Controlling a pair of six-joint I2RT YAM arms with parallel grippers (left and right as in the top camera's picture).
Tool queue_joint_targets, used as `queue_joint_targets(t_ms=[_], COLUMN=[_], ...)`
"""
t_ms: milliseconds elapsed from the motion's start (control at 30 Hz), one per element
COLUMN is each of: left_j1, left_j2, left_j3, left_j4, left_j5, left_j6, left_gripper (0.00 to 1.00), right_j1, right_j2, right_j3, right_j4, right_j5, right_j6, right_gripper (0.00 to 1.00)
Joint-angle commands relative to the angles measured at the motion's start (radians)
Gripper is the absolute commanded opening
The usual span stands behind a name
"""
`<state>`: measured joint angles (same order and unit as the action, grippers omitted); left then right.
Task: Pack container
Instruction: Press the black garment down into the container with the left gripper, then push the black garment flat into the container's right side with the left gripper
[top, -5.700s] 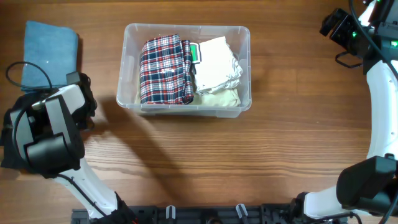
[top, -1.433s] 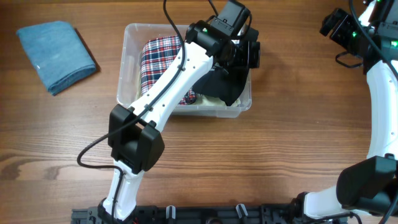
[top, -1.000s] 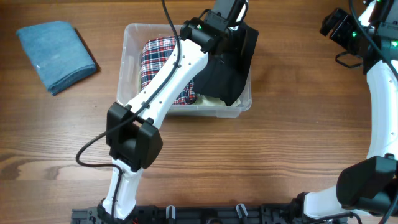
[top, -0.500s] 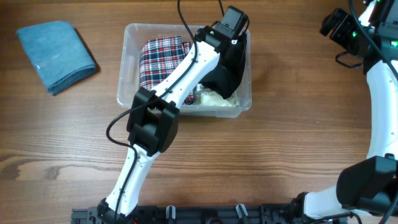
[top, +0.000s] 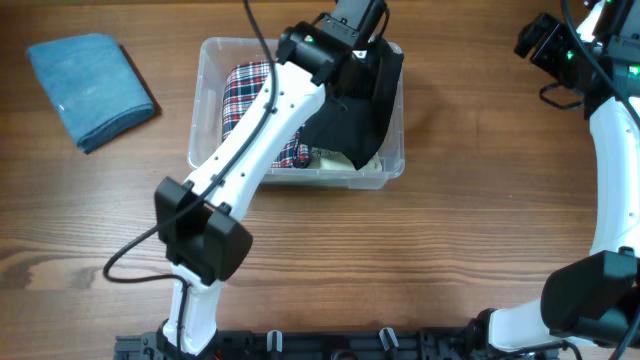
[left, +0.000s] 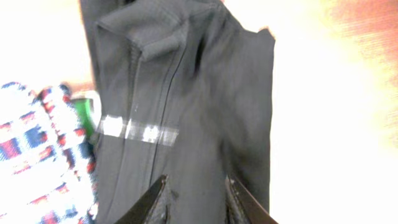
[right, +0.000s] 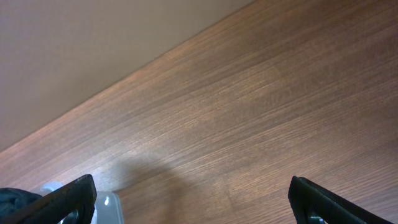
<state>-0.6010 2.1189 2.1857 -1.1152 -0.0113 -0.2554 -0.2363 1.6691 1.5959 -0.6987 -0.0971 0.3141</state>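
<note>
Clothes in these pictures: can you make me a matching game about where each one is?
Things:
1. black garment
2. checked cloth
3. blue towel

Places:
a. flat on the table, far to the left, outside the box
b. lying in the left part of the box
c. under the left gripper, at the right part of the box

Right pairs: 1-c, 2-b, 3-a
</note>
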Motion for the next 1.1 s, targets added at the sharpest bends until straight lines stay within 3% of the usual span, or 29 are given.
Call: queue_joint_targets(t_ms=[0, 400, 500, 600, 700, 900, 1067], left_j1=[-0.005, -0.098, -0.099, -0.123, -0.151, -0.153, -0.151], left_j2=[0.008, 0.143, 0.208, 0.227, 0.227, 0.222, 0.223], left_j3=[-0.011, -0.029, -0.029, -0.029, -0.029, -0.028, -0.029], left_j4=[-0.092, -0.194, -0.128, 0.013, 0.095, 0.082, 0.027], left_j5=[-0.008, -0.010, 0.014, 0.132, 0.134, 0.134, 0.119], left_j6=[0.012, -0.027, -0.082, -0.098, -0.128, -0.127, -0.115], left_gripper=[0.27, 0.24, 0.24, 0.24, 0.25, 0.14, 0.16], right_j1=[0.002, 0.002, 0.002, 0.002, 0.002, 0.002, 0.002], right_j2=[0.005, 0.005, 0.005, 0.005, 0.005, 0.005, 0.005], right_j3=[0.006, 0.006, 0.006, 0.006, 0.006, 0.006, 0.006], right_j4=[0.002, 0.002, 0.002, 0.002, 0.002, 0.002, 0.002], right_j5=[-0.008, -0.008, -0.008, -0.008, -0.008, -0.008, -0.008], right_j6=[0.010, 0.010, 0.010, 0.010, 0.010, 0.010, 0.010], right_gripper=[1.00, 1.00, 1.00, 1.00, 1.00, 1.00, 1.00])
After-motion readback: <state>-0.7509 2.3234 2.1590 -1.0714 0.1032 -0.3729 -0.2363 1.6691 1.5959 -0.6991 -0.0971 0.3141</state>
